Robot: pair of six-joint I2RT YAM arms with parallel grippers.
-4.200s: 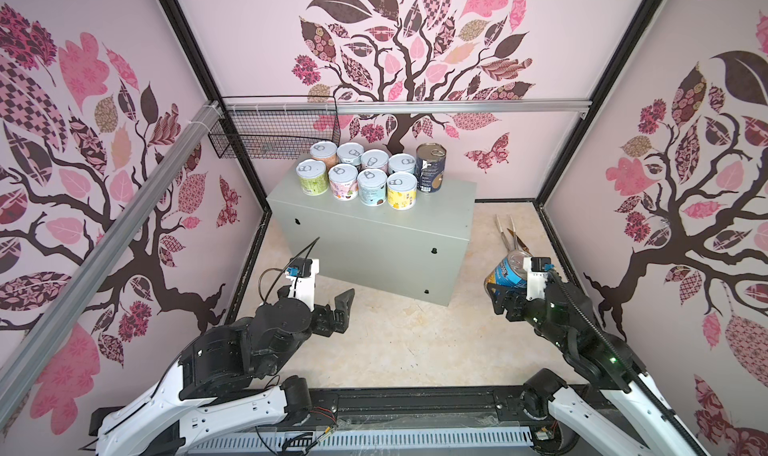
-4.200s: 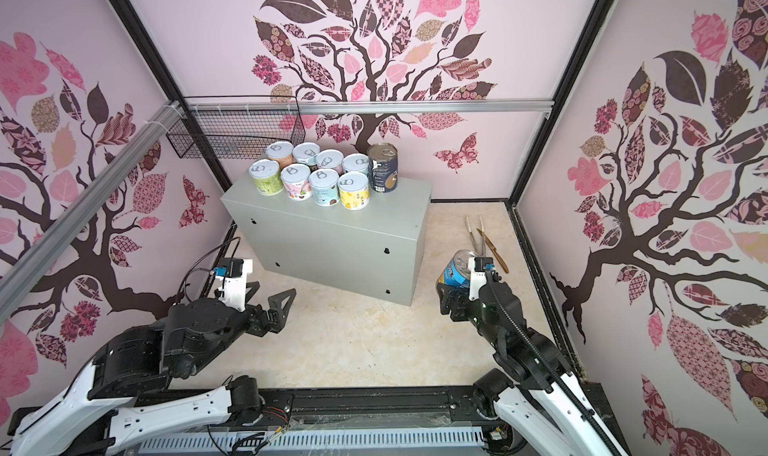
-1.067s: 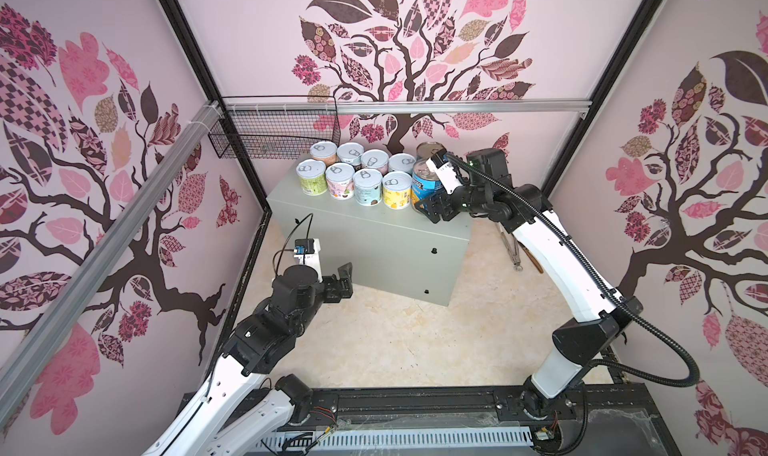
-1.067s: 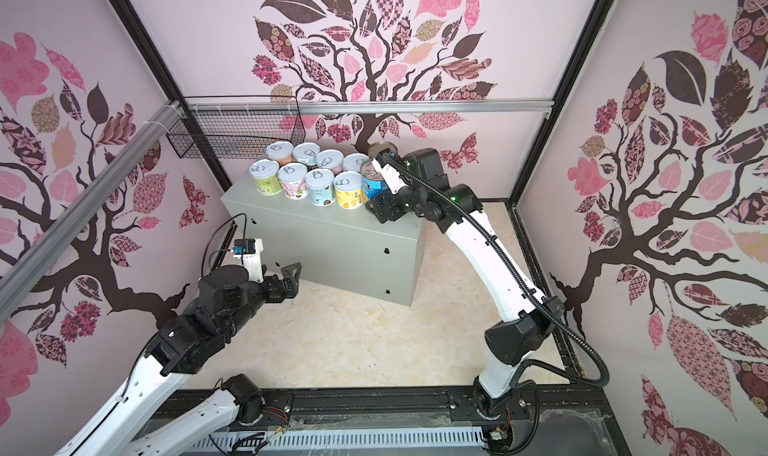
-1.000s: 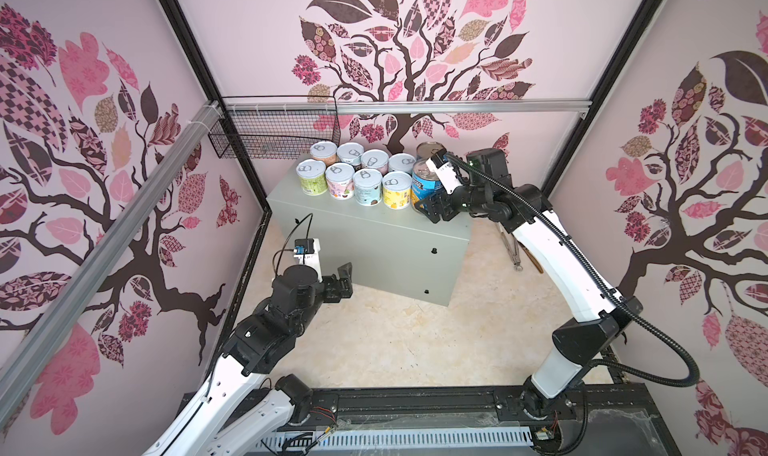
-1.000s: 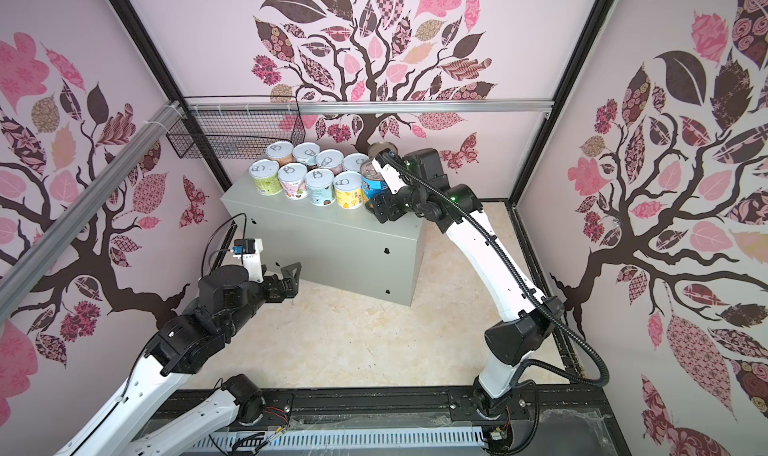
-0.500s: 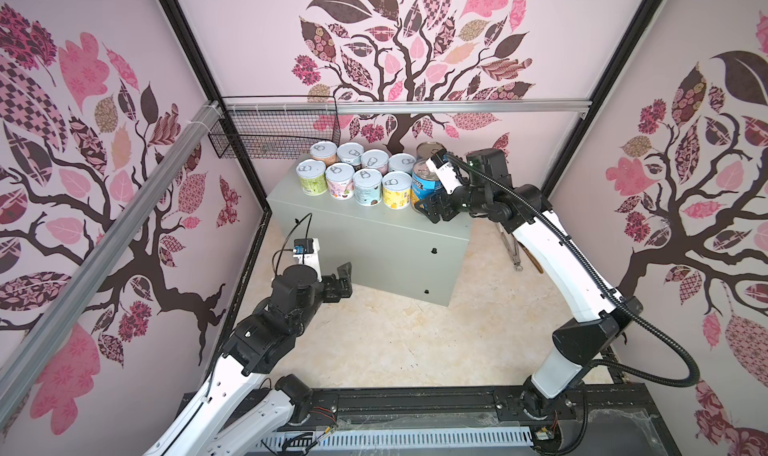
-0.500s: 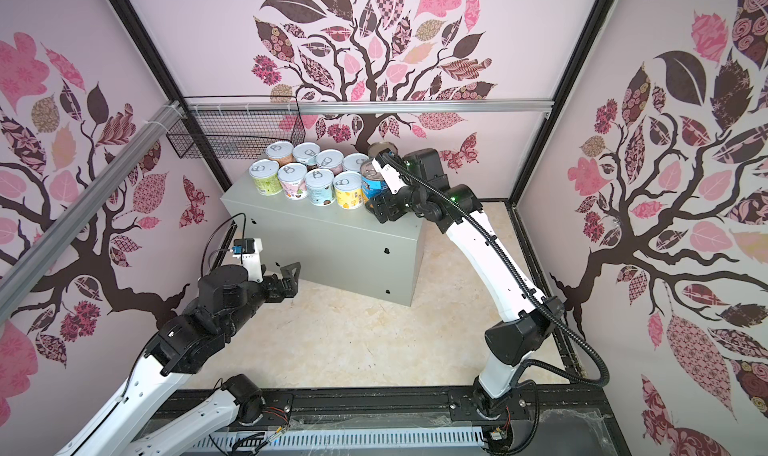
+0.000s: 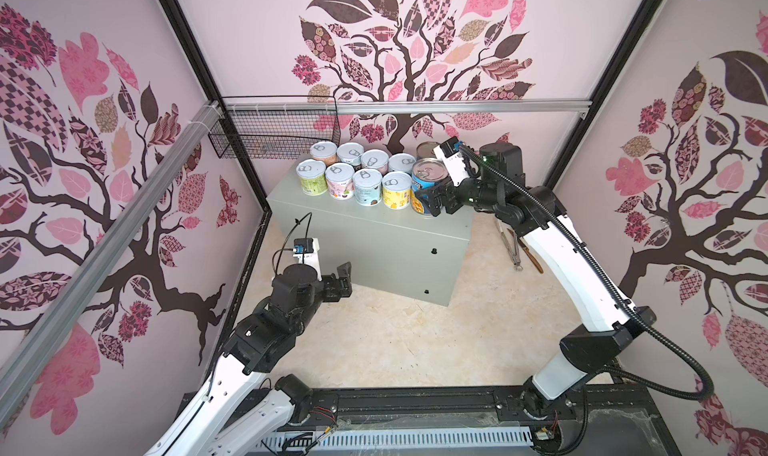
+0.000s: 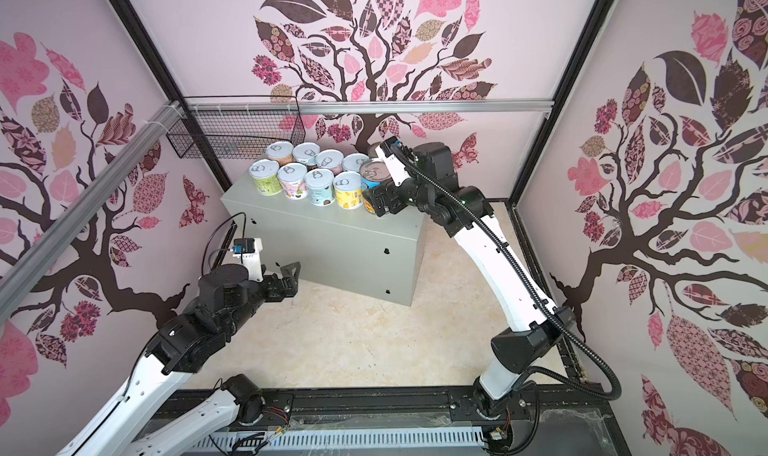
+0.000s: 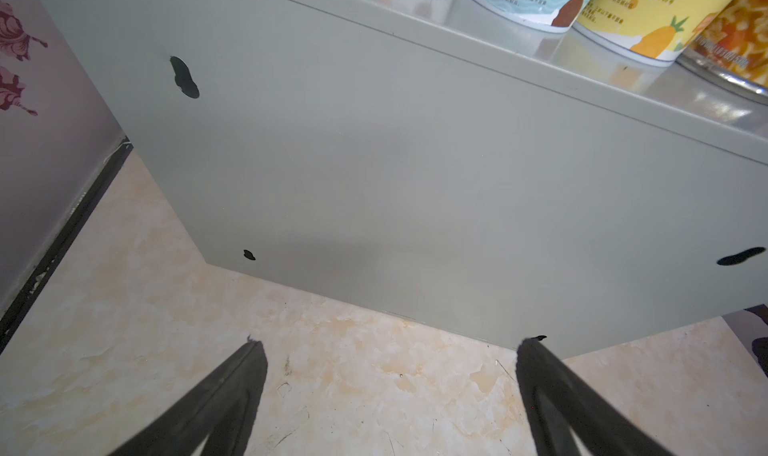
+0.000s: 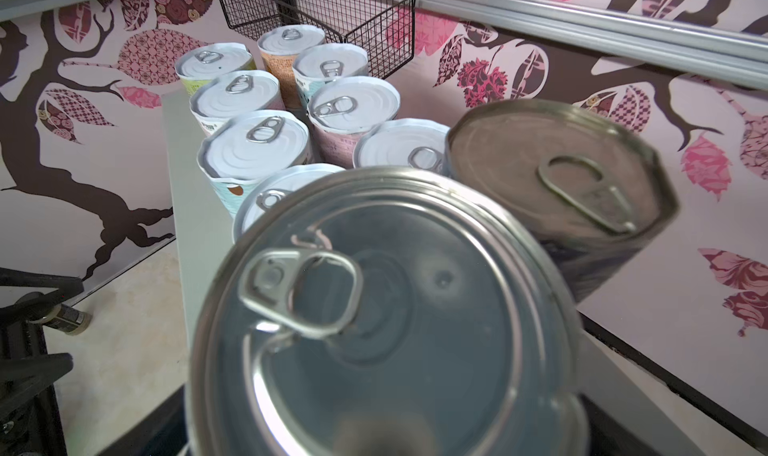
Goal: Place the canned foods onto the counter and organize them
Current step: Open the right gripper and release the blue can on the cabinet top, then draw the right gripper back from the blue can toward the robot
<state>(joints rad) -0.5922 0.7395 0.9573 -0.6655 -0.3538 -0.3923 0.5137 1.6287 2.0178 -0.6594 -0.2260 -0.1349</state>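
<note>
- Left arm [image 9: 237,385] and right arm [image 9: 577,275]: white link shells, black joint housings.
- Wrist camera mount [image 9: 307,252]: white block with a small blue connector, one per arm.
- Thin black cable [image 9: 288,234]: loops from the left mount.
- Corrugated black conduit [image 9: 705,385]: runs along the right arm.
- Green indicator light [image 9: 486,157]: on the right arm's black wrist housing.
- Left gripper [image 11: 386,345]: fingers [image 11: 224,400] matt black, tapering to narrow tips.
- Base rail [image 9: 415,404]: black, with a white slotted cable duct [image 9: 395,439] in front.

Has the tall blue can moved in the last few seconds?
Yes. The blue can rose from low down, right of the counter, onto its top beside the yellow can; the right gripper is at its base.
</note>
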